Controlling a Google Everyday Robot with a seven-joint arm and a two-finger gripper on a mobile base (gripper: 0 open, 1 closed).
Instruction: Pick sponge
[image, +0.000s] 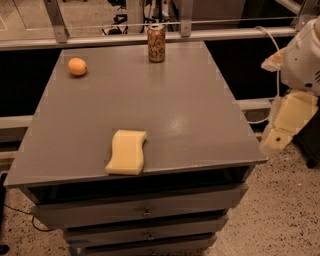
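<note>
Sponge (127, 152) flat, long axis front-to-back; tool (278, 137) beyond table (200, 100) right edge.

You get no readable text here. The can (156, 43) at the far edge of the table (195, 100) has a brownish patterned label, but you cannot make out a word or brand. The gripper (276, 140) hangs beyond the table's right edge and shows no legible marking.
</note>
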